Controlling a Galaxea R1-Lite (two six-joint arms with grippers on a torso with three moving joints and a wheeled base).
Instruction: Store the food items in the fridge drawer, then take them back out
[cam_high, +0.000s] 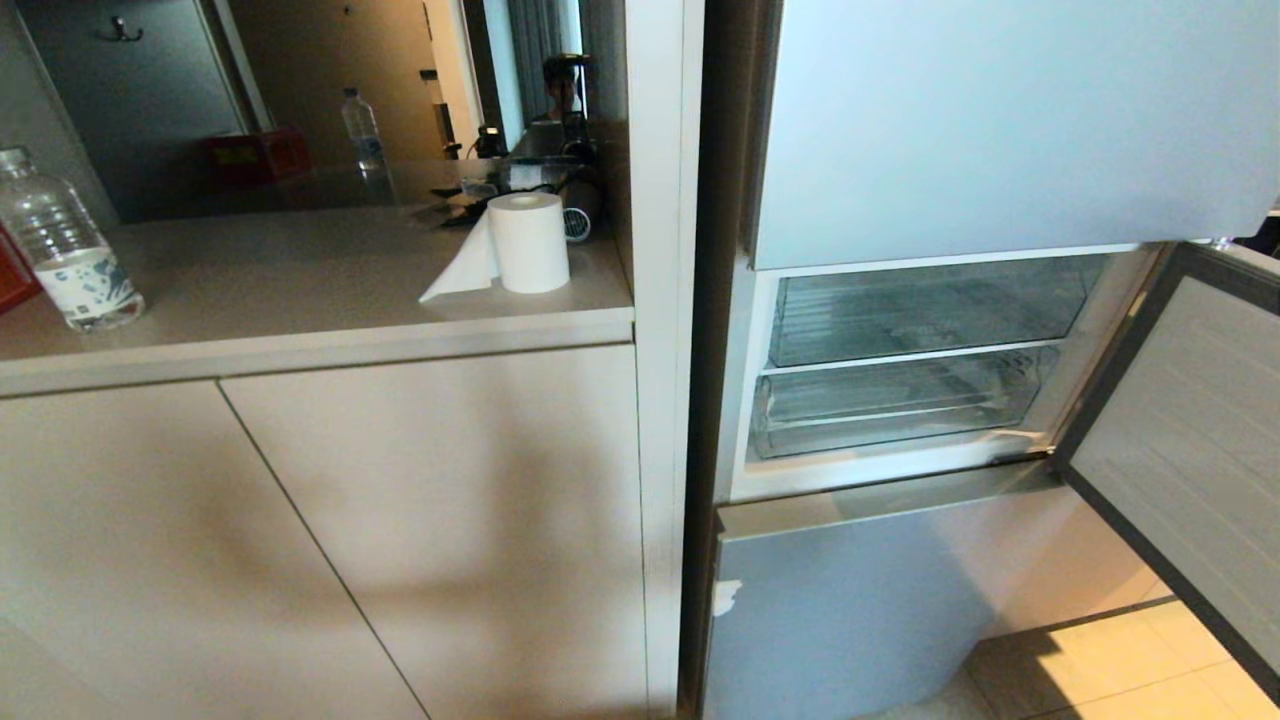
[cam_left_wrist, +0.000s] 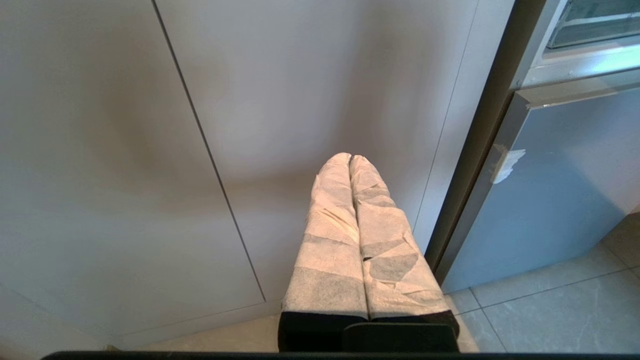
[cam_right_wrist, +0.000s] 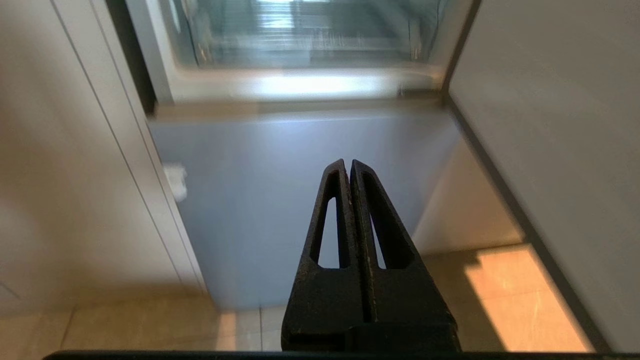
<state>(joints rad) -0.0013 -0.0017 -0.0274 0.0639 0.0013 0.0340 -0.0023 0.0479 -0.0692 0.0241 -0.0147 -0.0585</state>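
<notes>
While its black fingers press together on nothing, the right gripper (cam_right_wrist: 348, 162) hangs before the lower fridge door (cam_right_wrist: 300, 200), the paper-wrapped left gripper (cam_left_wrist: 349, 156) likewise closed, the fridge drawer (cam_high: 900, 405) pushed in above.

A roll of paper towel (cam_high: 528, 241) stood on the beige counter (cam_high: 300, 290) at upper centre of the head view, a clear water bottle (cam_high: 65, 240) at the far left edge, plain cupboard doors (cam_high: 300, 540) below, and tiled floor (cam_high: 1120, 670) at lower right.
</notes>
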